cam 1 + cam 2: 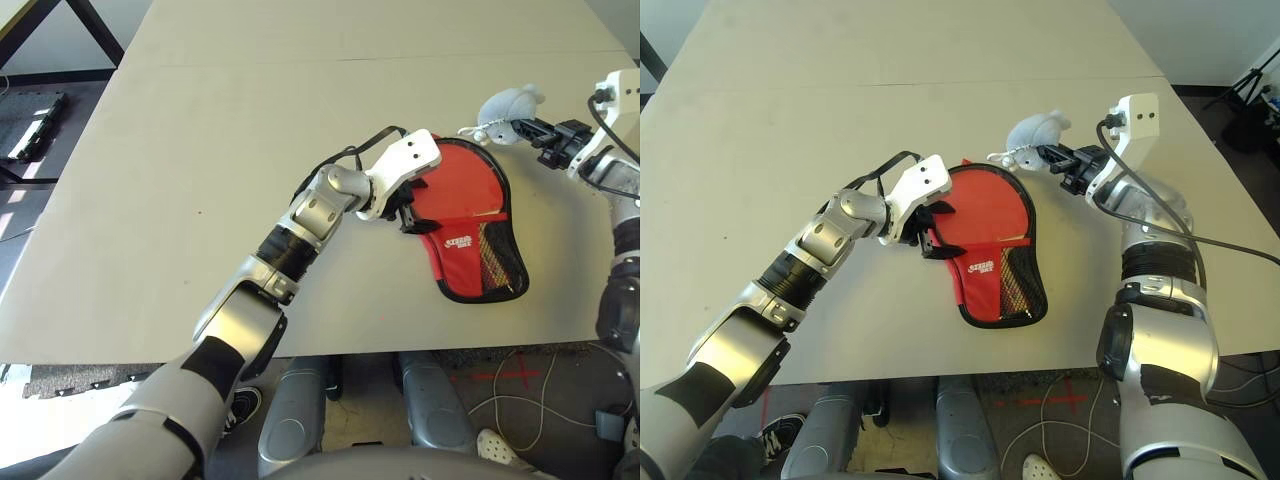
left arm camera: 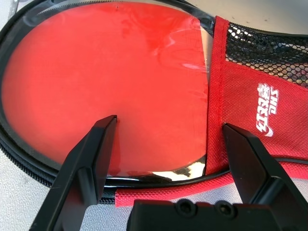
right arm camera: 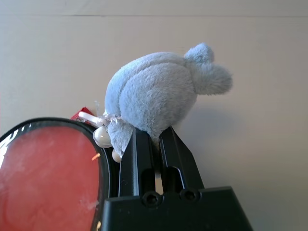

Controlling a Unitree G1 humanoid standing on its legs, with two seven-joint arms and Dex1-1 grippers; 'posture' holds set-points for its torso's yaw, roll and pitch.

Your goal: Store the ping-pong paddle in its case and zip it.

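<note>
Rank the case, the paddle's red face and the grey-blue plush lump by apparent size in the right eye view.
1. case
2. paddle's red face
3. plush lump, clearly smallest, though held above the table in the right gripper.

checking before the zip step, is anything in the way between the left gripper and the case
Nothing visible stands between them. The left gripper is open right over the case, one finger over the red face of the ping-pong paddle lying in it, the other over the pocket. The plush toy is off at the case's far edge, pinched in the shut right gripper.
</note>
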